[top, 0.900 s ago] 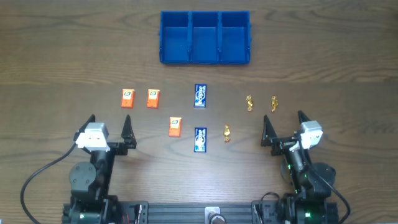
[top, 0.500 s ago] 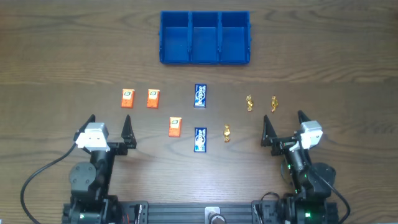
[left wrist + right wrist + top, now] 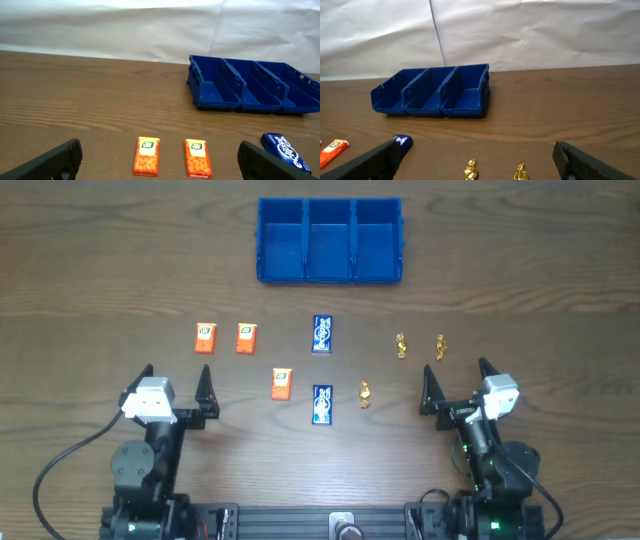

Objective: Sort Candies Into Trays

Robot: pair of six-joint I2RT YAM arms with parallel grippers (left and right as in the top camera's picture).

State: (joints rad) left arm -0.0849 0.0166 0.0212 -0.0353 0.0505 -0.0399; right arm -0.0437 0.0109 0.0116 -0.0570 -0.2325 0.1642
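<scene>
**Sorting not begun; nothing picked**

The left gripper (image 3: 176,373) and right gripper (image 3: 456,370) both stand wide open and hold nothing. Orange mint boxes (image 3: 246,338) lie just ahead of the left, gold-wrapped candies (image 3: 401,345) just ahead of the right, and blue packs (image 3: 322,334) between them. The three-compartment blue tray (image 3: 330,276) sits well beyond, empty. In my judgement, the next move is to lower one gripper over its nearest candy and close on it.

A dark wooden table (image 3: 90,270) meets a creased white paper backdrop (image 3: 100,25) behind it.
</scene>
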